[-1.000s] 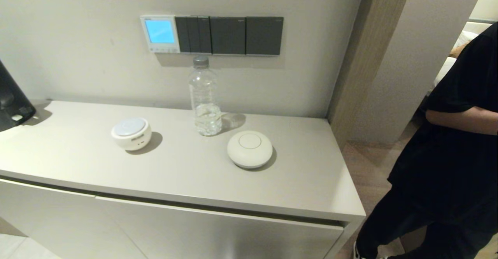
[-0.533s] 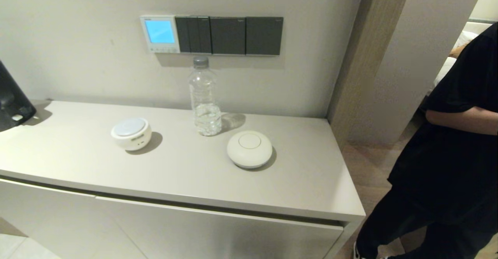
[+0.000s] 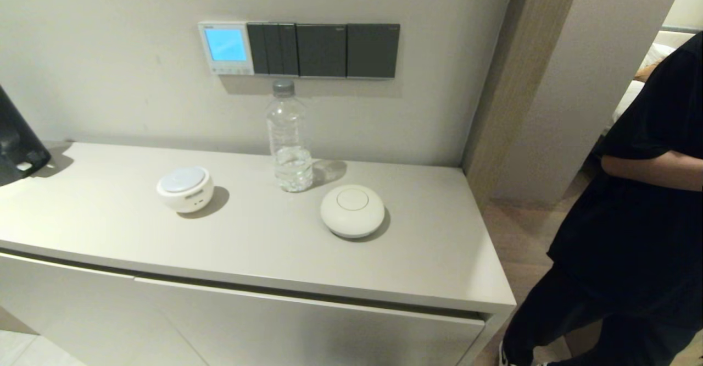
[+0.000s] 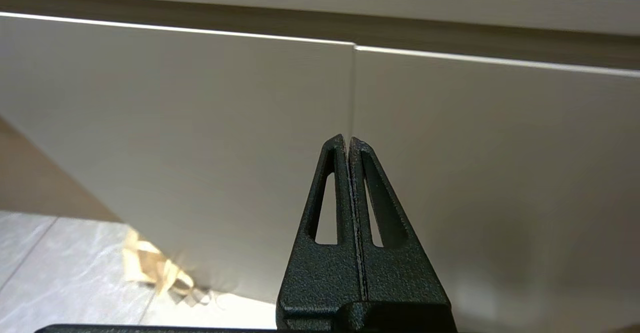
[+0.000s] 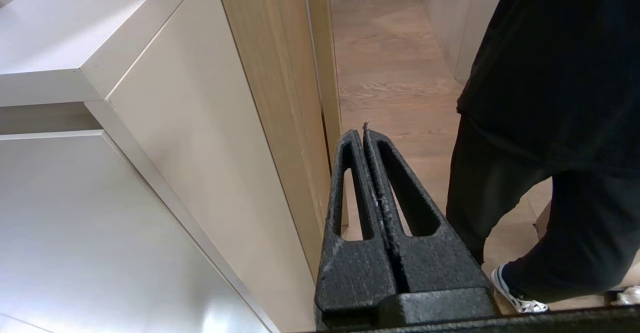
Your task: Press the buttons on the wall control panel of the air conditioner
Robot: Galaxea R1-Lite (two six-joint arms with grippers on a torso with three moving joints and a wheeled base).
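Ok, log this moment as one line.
left gripper: shut, low by cabinet front | right gripper: shut, low by cabinet side | control panel: screen lit | buttons: untouched

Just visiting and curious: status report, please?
Left gripper shut, low by cabinet front. Right gripper shut, parked. Small white square wall panel lit blue, untouched. Clear plastic bottle stands below.

A clear water bottle [image 3: 288, 138] is standing upright on the pale counter [image 3: 439, 256], with a round white puck [image 3: 352, 210] lying near it and a small white speaker [image 3: 185, 188] sitting well apart. Dark grey switch plates [image 3: 327, 50] are lining the wall, and a person in black [image 3: 631, 217] is standing beside the counter's end.
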